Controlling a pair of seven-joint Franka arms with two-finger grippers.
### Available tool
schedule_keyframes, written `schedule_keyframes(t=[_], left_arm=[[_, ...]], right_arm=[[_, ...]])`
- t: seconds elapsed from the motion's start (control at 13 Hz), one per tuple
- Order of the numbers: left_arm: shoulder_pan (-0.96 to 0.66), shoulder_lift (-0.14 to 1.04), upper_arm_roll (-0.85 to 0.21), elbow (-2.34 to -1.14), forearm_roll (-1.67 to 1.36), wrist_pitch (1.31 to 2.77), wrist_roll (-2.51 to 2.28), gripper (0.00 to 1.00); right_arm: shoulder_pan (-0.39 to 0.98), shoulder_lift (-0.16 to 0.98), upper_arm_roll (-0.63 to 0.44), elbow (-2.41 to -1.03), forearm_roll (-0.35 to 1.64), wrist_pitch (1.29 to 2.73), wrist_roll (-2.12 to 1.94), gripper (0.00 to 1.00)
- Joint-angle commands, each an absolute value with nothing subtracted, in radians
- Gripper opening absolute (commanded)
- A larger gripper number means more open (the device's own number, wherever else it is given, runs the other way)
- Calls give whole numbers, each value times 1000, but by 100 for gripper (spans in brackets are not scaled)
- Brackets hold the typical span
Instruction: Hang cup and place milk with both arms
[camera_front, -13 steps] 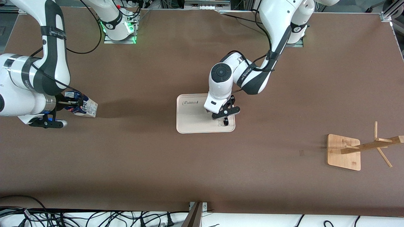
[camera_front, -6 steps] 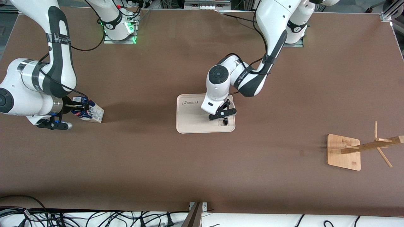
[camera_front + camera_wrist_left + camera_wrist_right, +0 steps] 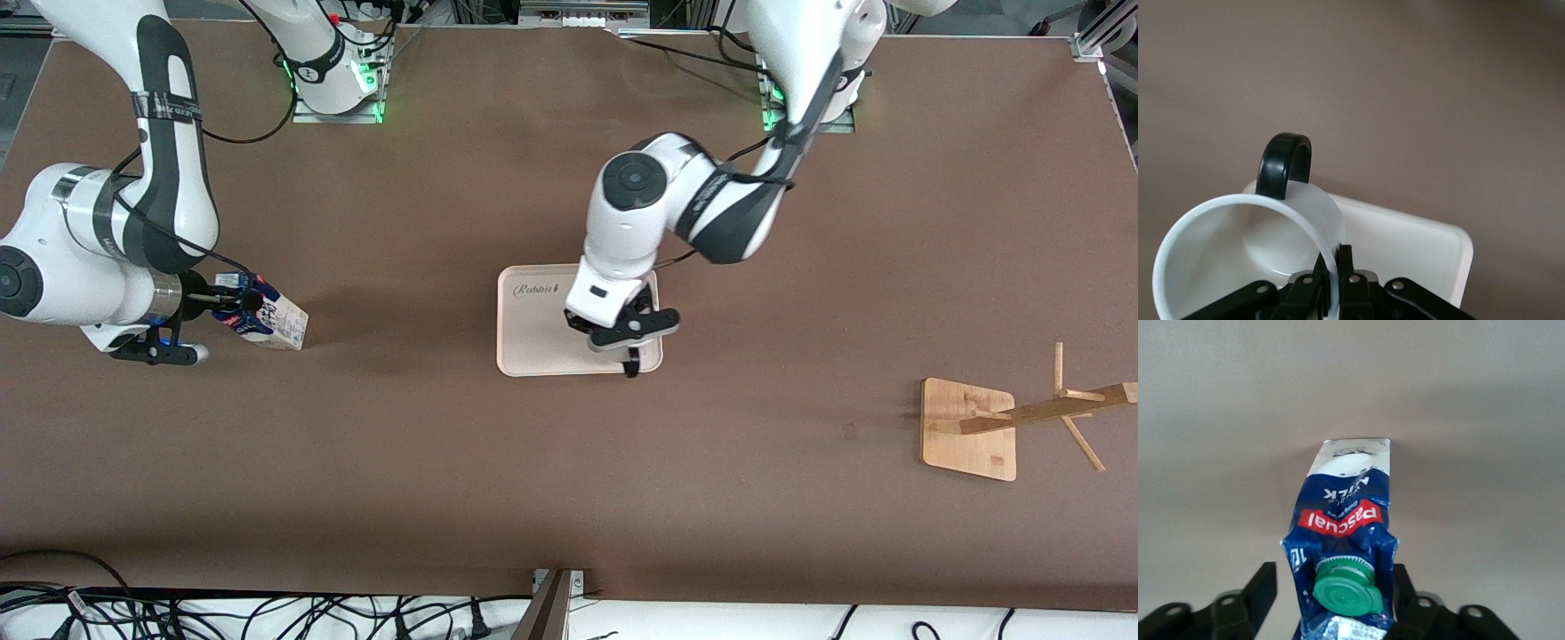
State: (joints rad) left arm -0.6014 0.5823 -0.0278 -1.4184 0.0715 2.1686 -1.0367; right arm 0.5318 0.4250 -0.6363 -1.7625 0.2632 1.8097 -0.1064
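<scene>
My left gripper (image 3: 1336, 283) is shut on the rim of the white cup (image 3: 1238, 247), one finger inside and one outside, with the black loop handle (image 3: 1285, 163) pointing away from the hand. In the front view this gripper (image 3: 631, 348) hangs over the near corner of the cream tray (image 3: 533, 347), and the hand hides the cup. My right gripper (image 3: 233, 311) is opening around the blue top of the milk (image 3: 277, 324), letting it go on the table at the right arm's end. In the right wrist view the milk (image 3: 1348, 520) shows its green cap (image 3: 1343, 587).
A wooden cup rack (image 3: 969, 431) with a slanted peg pole (image 3: 1049, 411) stands toward the left arm's end of the table, nearer the front camera. The tray (image 3: 1418, 243) lies under the cup. Cables run along the table's front edge.
The left gripper has risen with the cup and shifted toward the tray's near edge. The right gripper has carried the milk a little toward the tray.
</scene>
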Motion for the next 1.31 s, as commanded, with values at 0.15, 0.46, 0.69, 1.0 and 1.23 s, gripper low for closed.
schedule_keyframes(t=[0.15,0.46,0.69,1.0,1.23], left_arm=[[-381,454,-48,-1352,83,1886,-739,0],[-212,454,-46,-1223,80,1740,-385,0],[-111,434,-48,-1221,51,1712,-253,0],[20,425,-48,-1221,-47,1585,-160,0],[97,425,-45,-1221,-103,1543,-109,0]], right_arm=[[535,393,-637,-1773,279,1807,-124,100],[534,335,-641,-1682,267,1663,-123,100],[532,307,-705,-1521,265,1478,-127,100],[529,308,-765,-1240,233,1331,-181,100],[526,311,-764,-1190,222,1348,-288,100]])
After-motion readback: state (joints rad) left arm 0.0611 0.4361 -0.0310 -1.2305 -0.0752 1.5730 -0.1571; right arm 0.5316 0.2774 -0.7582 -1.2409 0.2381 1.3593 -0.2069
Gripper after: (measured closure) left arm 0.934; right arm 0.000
